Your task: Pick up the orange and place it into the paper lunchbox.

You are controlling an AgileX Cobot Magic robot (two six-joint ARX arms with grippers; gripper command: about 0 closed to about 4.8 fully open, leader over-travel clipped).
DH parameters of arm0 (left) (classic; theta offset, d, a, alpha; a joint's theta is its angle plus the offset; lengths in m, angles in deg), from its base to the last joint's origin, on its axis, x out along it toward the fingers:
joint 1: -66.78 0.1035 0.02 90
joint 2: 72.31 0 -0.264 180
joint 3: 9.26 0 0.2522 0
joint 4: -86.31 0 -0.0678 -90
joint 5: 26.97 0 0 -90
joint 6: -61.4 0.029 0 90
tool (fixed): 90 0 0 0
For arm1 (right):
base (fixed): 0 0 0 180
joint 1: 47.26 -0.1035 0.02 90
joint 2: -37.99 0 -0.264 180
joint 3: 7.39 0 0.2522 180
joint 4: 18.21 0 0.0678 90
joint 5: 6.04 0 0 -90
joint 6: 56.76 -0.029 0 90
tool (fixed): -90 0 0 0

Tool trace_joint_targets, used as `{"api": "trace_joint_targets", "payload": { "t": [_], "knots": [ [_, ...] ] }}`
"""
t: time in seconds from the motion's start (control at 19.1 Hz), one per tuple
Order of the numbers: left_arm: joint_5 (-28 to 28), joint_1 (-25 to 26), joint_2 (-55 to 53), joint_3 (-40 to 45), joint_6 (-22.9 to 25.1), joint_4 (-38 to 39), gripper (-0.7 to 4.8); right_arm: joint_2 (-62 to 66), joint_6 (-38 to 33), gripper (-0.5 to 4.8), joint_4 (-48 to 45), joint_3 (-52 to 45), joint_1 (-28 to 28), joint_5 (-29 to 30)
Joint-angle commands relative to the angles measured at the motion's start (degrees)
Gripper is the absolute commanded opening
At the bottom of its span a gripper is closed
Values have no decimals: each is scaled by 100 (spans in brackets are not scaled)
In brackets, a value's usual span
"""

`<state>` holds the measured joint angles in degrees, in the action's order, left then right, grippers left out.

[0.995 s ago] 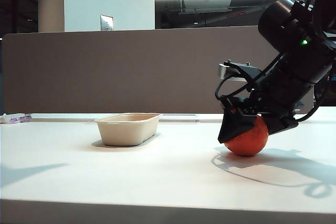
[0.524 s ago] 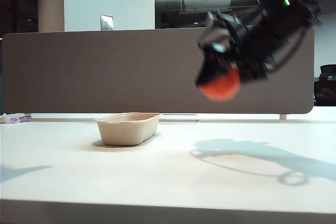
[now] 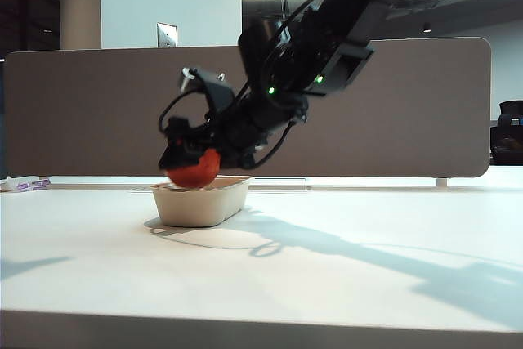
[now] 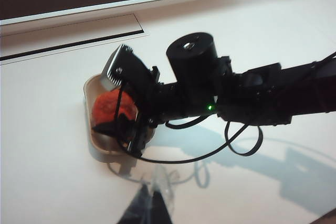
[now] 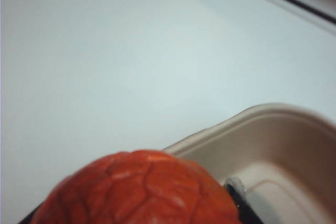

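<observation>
Orange (image 3: 194, 174) — clamped in right hand (image 3: 189, 171) (left hand unseen) — over lunchbox (image 3: 200, 203).

One orange (image 3: 194, 174) was in view, a single reddish, wrinkled ball. There was one paper lunchbox (image 3: 200, 204), a beige tray, and no second tray beside it. One counter (image 3: 327, 267) carried everything. Two grippers could be counted: the right gripper (image 3: 189, 167), clamped around the orange just over the lunchbox's rim, and the left gripper (image 4: 149, 205), of which only the dark fingertips showed at the edge of its own wrist view. One small flat packet (image 3: 24, 184) lay at the counter's far left edge.
</observation>
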<state>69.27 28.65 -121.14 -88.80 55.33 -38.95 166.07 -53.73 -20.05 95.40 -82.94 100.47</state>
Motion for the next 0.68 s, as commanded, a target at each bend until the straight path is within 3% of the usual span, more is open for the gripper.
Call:
{"api": "trace_joint_targets", "payload": {
  "t": [0.05,0.16,0.21,0.31,0.52,0.58,0.63,0.68],
  "knots": [
    [17,-4,13,-37,2,-81,-5,61,9,281,-116,35,-31,-17],
    [15,-4,13,-37,2,-81,-5,98,9,286,-55,35,-31,-153],
    [17,-4,13,-37,2,-79,-5,98,26,320,-48,35,-31,-160],
    [15,-4,13,-37,2,-76,-5,92,42,479,-92,35,-31,-201],
    [20,-4,13,-37,4,-74,-5,-1071,39,479,890,35,48,-396],
    [20,-4,13,-37,2,-76,-5,-1722,-2,14,2557,35,31,-212],
    [20,-4,13,-37,2,-79,-5,-1891,-2,-5,3169,35,-7,-33],
    [17,-4,15,-37,2,-79,-5,-2190,2,-4,4365,33,-83,-2]
  ]
}}
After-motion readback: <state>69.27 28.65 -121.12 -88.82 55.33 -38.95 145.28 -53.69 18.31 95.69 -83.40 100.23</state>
